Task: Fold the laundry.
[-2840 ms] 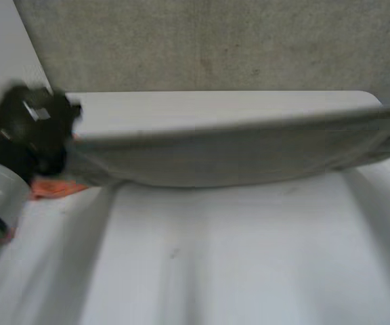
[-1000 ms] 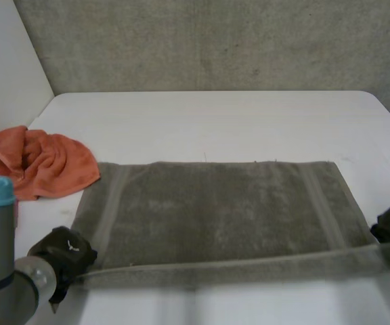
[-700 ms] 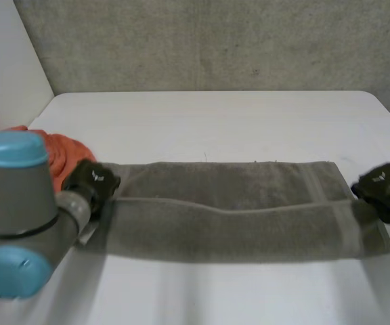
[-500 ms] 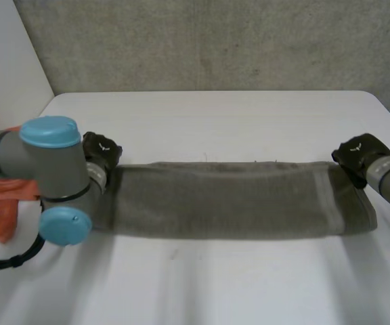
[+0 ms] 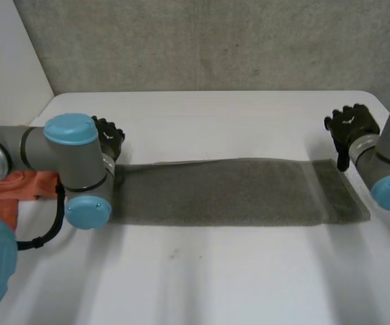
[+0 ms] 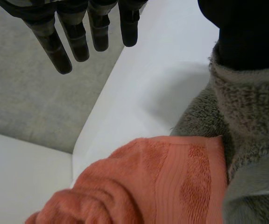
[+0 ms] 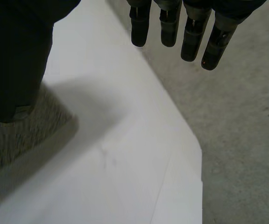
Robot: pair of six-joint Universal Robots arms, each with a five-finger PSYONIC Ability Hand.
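A grey towel (image 5: 222,191) lies on the white table (image 5: 215,122) as a long strip folded lengthwise. My left hand (image 5: 107,139) hovers just beyond the strip's far left corner, open, with straight fingers (image 6: 74,35) spread over bare table. Its thumb is under the grey towel's (image 6: 246,121) top layer. My right hand (image 5: 349,125) is off the far right corner, open too. Its fingers (image 7: 186,28) hang free, and its thumb is over the grey towel's (image 7: 13,144) end.
A crumpled orange towel (image 5: 15,193) lies at the table's left edge, partly behind my left arm (image 5: 66,159). It touches the grey strip's end, where the orange towel (image 6: 162,186) overlaps it. Grey floor (image 7: 237,116) lies past the table's far corner.
Both hands carried the towel's near edge over to its far edge, folding it in half lengthwise. They then opened at the far corners.
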